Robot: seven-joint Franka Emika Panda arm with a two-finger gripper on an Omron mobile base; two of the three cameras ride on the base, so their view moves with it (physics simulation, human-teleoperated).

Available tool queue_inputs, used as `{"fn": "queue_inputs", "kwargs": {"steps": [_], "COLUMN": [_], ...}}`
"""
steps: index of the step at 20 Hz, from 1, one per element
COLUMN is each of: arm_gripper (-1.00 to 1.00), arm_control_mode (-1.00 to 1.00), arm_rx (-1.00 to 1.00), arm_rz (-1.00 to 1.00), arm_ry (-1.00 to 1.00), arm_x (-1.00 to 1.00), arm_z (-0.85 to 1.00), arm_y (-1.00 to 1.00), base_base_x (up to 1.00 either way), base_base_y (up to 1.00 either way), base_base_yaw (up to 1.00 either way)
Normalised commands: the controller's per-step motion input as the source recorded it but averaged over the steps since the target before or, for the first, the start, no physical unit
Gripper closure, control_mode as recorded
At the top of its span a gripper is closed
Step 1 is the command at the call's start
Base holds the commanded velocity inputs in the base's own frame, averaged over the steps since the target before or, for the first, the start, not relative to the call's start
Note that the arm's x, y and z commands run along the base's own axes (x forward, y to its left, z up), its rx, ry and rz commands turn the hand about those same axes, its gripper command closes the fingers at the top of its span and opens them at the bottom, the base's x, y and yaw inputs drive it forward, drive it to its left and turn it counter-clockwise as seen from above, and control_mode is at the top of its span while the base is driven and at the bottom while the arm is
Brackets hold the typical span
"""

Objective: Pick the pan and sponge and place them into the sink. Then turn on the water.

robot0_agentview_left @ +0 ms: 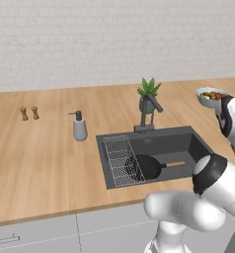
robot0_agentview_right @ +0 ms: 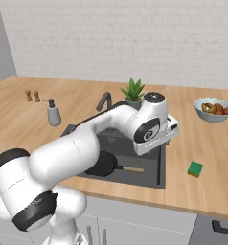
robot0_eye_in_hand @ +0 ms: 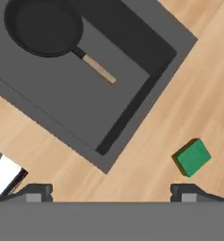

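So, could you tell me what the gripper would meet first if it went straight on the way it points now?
Probably bare wooden counter beside the sink. The open gripper looks straight down there, between the sink's corner and the sponge, which sits off to one side; depth is hard to judge.

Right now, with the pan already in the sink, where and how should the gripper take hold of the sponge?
The sponge lies flat on the counter, apart from the sink and with bare wood on every side. It is a small block, so coming straight down from above and closing the fingers across its two opposite flat sides looks best. The gripper is open, wide enough to straddle it.
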Motion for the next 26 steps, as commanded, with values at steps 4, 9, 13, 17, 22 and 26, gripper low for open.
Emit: {"fn": "queue_inputs", "kwargs": {"steps": [4, 9, 13, 17, 22, 26], "arm_gripper": [-1.0, -1.0, -1.0, -1.0, -1.0, -1.0], "arm_control_mode": [-1.0, -1.0, -1.0, -1.0, -1.0, -1.0], "arm_rx": [0.02, 0.0, 0.0, 0.02, 0.08, 0.09], "arm_rz": [-0.51, -0.46, -0.38, -0.27, -0.13, -0.01], "arm_ry": [0.0, -0.01, -0.03, -0.13, -0.09, 0.0], "arm_x": [-0.31, -0.08, 0.0, 0.0, 0.05, 0.22], "arm_z": [-0.05, -0.22, -0.31, -0.2, -0.03, -0.09], "arm_y": [-0.3, -0.31, -0.38, -0.37, -0.3, -0.15], "base_base_x": [0.0, 0.0, 0.0, 0.0, 0.0, 0.0], "base_base_y": [0.0, 0.0, 0.0, 0.0, 0.0, 0.0], "base_base_yaw": [0.0, 0.0, 0.0, 0.0, 0.0, 0.0]}}
